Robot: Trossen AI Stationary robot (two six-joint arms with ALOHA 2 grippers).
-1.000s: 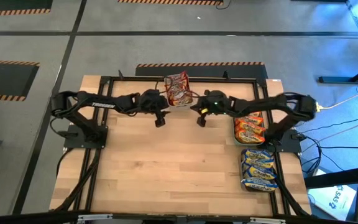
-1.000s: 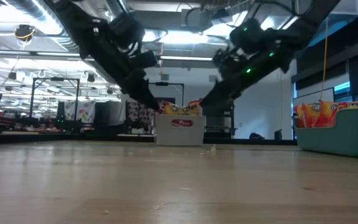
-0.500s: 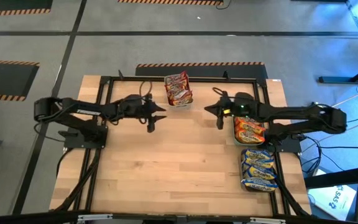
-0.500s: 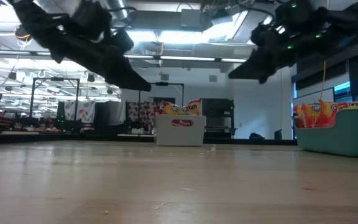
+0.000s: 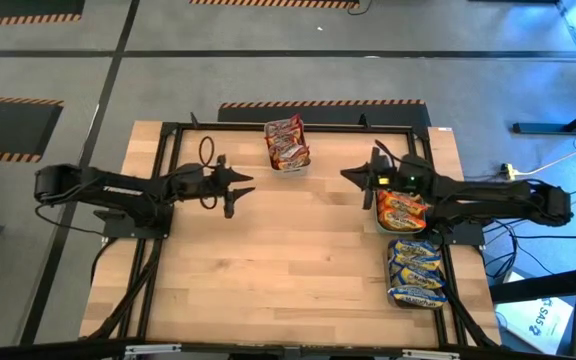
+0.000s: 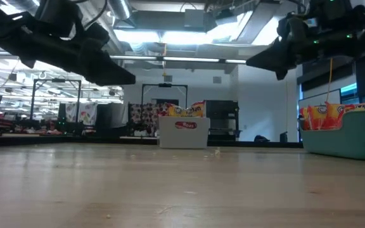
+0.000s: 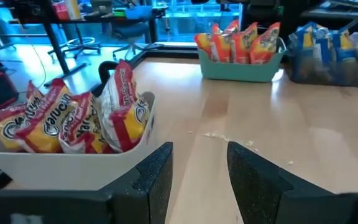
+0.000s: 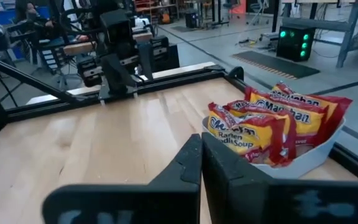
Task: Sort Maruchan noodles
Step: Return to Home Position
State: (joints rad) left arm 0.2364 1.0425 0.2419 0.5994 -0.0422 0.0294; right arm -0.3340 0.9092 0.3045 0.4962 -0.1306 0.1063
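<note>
While both arms are held well up over the table with nothing in their grasp, the left gripper is showing its fingers spread, bare wood between them, and the right gripper is showing its fingers pressed together on nothing. Every packet I can see is sitting in a container: maroon-and-yellow packets standing in the white bin at the far edge, orange-red packets in the teal tray, blue-and-yellow packets in the grey tray nearer the front. That white bin is lying between the two grippers and farther back than both, its long axis pointing front to back, about equally near to each. By my reading the sorting is looking done, so any tuck-away should be heading outward, away from that bin. The right gripper is sitting just beside the teal tray, and that is the side I am watching for a brush.
</note>
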